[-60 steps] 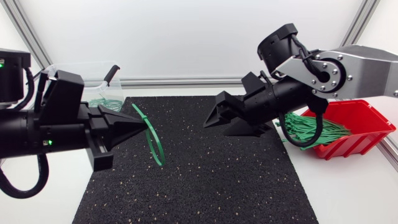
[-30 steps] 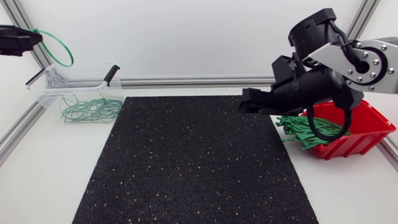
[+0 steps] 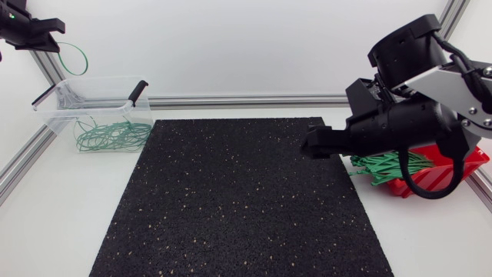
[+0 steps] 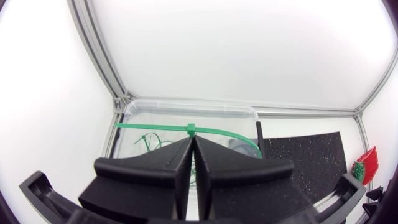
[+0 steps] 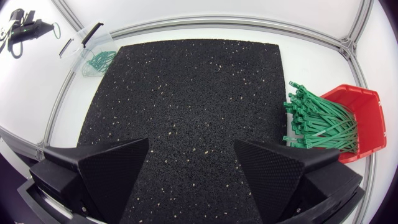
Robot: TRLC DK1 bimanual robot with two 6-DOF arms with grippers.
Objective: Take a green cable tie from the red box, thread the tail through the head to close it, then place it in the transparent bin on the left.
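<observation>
Green cable tie (image 4: 186, 129) pinched between tips of left end effector (image 4: 192, 140), above transparent bin (image 4: 186, 103).

Black speckled mat (image 3: 238, 200) flat at the white table's (image 3: 54, 231) middle

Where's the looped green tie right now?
Head view, far left: the looped tie is pinched between the left gripper's shut fingers, above the transparent bin.

The looped tie (image 3: 74, 59) is closed into a ring and pinched at its head in the left gripper (image 4: 191, 142), up over the clear bin (image 3: 58, 104). The bin has a tangle of closed loops (image 3: 108, 132) in it. Straight ties (image 3: 384, 165) spill out of the red box (image 3: 467, 160) onto the table.
</observation>
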